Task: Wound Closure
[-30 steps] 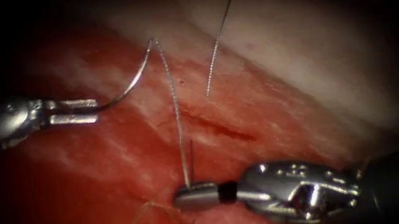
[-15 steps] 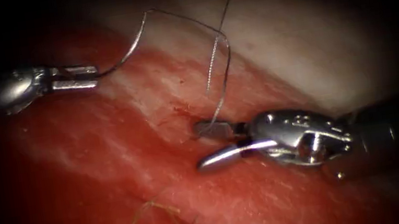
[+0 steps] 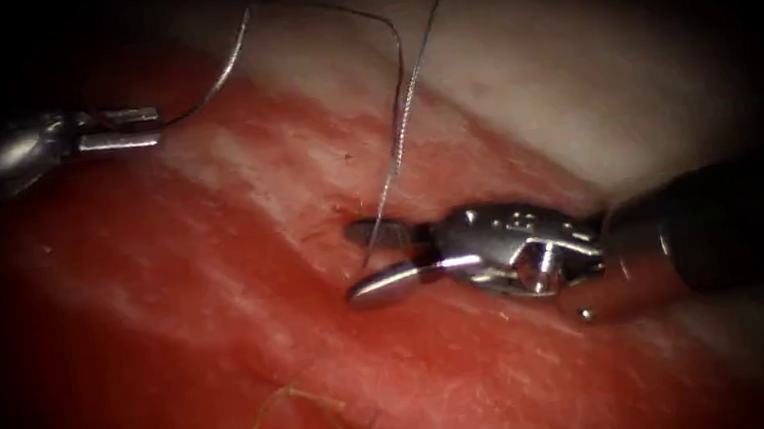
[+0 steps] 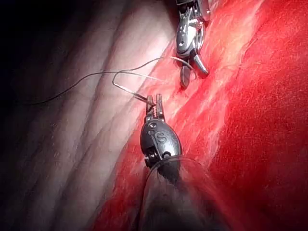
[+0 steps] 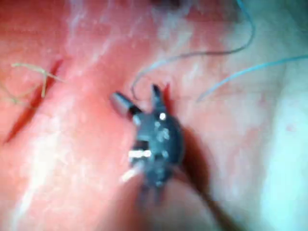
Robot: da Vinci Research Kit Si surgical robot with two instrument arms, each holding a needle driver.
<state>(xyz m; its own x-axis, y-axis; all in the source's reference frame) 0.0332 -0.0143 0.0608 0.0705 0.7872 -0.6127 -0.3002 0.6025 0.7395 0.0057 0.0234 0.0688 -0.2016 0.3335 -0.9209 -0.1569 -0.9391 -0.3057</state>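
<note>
Needle hangs clear of the tissue, left of the cut; your left tool has its jaws closed on one end of the curve. Your right tool sits at the cut, jaws spread, holding nothing. Thread arcs from the needle down between those jaws. Judge the needle stiff and slick, best gripped mid-curve; the thread is limp and easily snagged. A frayed thread scrap lies below.
</note>
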